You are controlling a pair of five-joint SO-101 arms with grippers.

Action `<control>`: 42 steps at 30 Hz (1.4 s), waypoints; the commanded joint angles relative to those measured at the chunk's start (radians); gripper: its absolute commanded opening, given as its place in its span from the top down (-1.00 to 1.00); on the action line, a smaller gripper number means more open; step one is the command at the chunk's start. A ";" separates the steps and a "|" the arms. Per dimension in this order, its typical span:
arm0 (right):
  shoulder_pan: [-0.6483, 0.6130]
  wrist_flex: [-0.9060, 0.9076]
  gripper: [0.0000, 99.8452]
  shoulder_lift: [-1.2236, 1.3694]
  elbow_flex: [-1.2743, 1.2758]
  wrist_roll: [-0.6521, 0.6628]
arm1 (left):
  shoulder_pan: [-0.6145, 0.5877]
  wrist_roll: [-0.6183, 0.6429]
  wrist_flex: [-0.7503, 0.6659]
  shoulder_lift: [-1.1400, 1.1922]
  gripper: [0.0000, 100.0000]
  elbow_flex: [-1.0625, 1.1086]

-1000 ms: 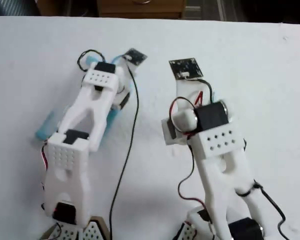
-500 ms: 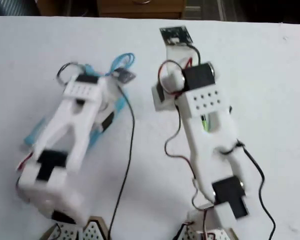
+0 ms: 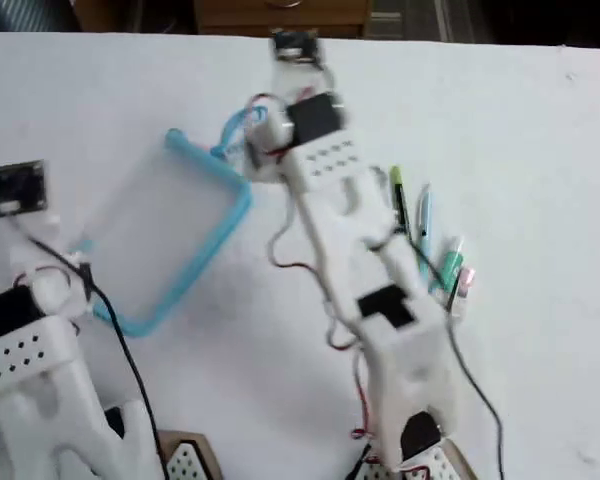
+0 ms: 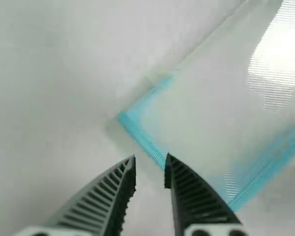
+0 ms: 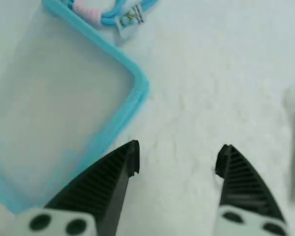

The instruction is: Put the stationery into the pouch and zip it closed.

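Left gripper (image 4: pixel 150 164) barely parted, empty, above a corner of the clear blue-trimmed pouch (image 4: pixel 221 113). Right gripper (image 5: pixel 179 157) spread wide beside it. Pens (image 3: pixel 435 250) lie apart.

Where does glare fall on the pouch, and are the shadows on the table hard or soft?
Left wrist view: a bright striped glare patch lies on the clear pouch, away from the left gripper. Right wrist view: no such patch on it. High view: the arms' shadows on the table are soft and faint.
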 commanded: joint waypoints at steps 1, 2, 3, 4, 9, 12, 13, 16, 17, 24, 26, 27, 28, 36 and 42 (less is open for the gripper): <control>-0.033 -0.182 0.48 0.170 -0.198 -0.057 | -0.031 0.061 -0.011 -0.035 0.65 0.025; -0.044 -0.240 0.48 0.225 -0.245 -0.066 | -0.031 0.064 -0.011 -0.035 0.65 0.032; -0.051 -0.292 0.48 0.280 -0.288 -0.078 | -0.031 0.064 -0.011 -0.035 0.65 0.037; -0.059 -0.348 0.48 0.329 -0.327 -0.094 | -0.031 0.066 -0.011 -0.035 0.65 0.038; -0.065 -0.552 0.48 0.541 -0.420 -0.195 | -0.064 0.068 -0.011 -0.035 0.65 0.037; -0.065 -0.650 0.48 0.622 -0.420 -0.249 | -0.079 0.068 -0.003 -0.036 0.65 0.041; -0.067 -0.688 0.48 0.644 -0.420 -0.253 | -0.084 0.068 -0.003 -0.036 0.65 0.041; -0.068 -0.794 0.48 0.684 -0.416 -0.256 | -0.087 0.068 -0.003 -0.036 0.65 0.041; -0.068 -0.819 0.48 0.693 -0.416 -0.255 | -0.087 0.068 -0.003 -0.036 0.65 0.041; -0.056 -0.852 0.49 0.711 -0.393 -0.256 | -0.087 0.068 -0.003 -0.041 0.65 0.041; -0.050 -0.852 0.55 0.711 -0.385 -0.256 | -0.087 0.068 0.005 -0.042 0.65 0.040; -0.047 -0.852 0.62 0.713 -0.381 -0.256 | -0.087 0.068 0.012 -0.042 0.65 0.037; -0.044 -0.852 0.73 0.713 -0.377 -0.252 | -0.087 0.068 0.012 -0.042 0.65 0.037; -0.059 -0.567 0.95 0.680 -0.407 -0.180 | -0.087 0.068 0.012 -0.042 0.65 0.034; -0.073 -0.260 0.97 0.667 -0.416 -0.114 | -0.087 0.068 0.006 -0.042 0.65 0.034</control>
